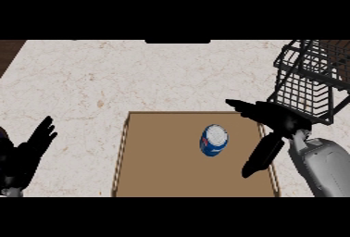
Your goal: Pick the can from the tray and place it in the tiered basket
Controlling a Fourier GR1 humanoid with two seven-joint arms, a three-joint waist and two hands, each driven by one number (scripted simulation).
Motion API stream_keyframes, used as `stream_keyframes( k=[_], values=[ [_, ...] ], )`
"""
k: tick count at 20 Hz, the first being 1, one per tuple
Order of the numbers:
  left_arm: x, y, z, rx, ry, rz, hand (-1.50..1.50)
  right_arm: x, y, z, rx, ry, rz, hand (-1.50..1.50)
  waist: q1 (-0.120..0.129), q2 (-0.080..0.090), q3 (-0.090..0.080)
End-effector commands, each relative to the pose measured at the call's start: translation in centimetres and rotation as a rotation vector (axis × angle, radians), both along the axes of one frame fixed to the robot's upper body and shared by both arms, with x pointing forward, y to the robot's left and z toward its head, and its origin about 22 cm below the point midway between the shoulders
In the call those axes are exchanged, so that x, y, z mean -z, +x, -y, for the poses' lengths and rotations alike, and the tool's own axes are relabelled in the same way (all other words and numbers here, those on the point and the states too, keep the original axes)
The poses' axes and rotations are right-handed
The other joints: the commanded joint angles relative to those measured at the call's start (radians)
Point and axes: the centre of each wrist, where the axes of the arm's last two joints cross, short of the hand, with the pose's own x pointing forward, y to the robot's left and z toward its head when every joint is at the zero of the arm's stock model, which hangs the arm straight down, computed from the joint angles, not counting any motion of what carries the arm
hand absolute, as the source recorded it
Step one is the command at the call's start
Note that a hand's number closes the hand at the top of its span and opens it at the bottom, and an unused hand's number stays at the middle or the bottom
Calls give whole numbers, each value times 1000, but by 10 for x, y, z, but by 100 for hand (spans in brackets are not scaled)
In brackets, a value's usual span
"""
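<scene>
Marbled pale stone makes up the counter [103, 78], which fills most of the view. On it, toward the near edge, lies the brown tray [164, 171], flat and rectangular with a thin raised rim. Beyond the tray's far right corner stands the black wire basket [311, 78], its lowest grid shelf reaching close to that corner. Over the tray's right rim hangs the right hand [277, 122], on a grey forearm, fingers spread wide and straight: some point across the tray's far edge, another points down along the right rim. It holds nothing. Left of the tray, well apart from it at the view's edge, the left hand [31, 148] rests with fingers straight and pointing up. Inside the tray, right of its middle, stands the blue and white can [214, 140], near the right hand but not touched by it.
</scene>
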Motion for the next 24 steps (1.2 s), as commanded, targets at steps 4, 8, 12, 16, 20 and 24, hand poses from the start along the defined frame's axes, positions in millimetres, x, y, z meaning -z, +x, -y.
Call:
stream_keyframes(
  k=[4,8,12,16,20,24],
  values=[
    [-1,-1,8,-6,-15,-13,0,4,6,2,-12,2,-15,-150,1,2,-4],
    [-9,-16,-1,4,3,-40,0,20,13,-14,0,4,3,-150,5,2,-4],
    [4,0,6,-22,-9,-10,0,48,16,-21,-11,-9,-14,-150,3,4,-4],
    [8,-9,-10,-9,-14,-22,0,48,18,-38,6,3,-19,-150,3,4,-4],
    [-9,7,6,-5,6,-14,0,65,11,-46,-13,11,-39,-150,1,3,-4],
    [17,-14,-1,-12,-8,-3,0,54,2,-64,-43,9,-29,-150,0,3,-4]
  ],
)
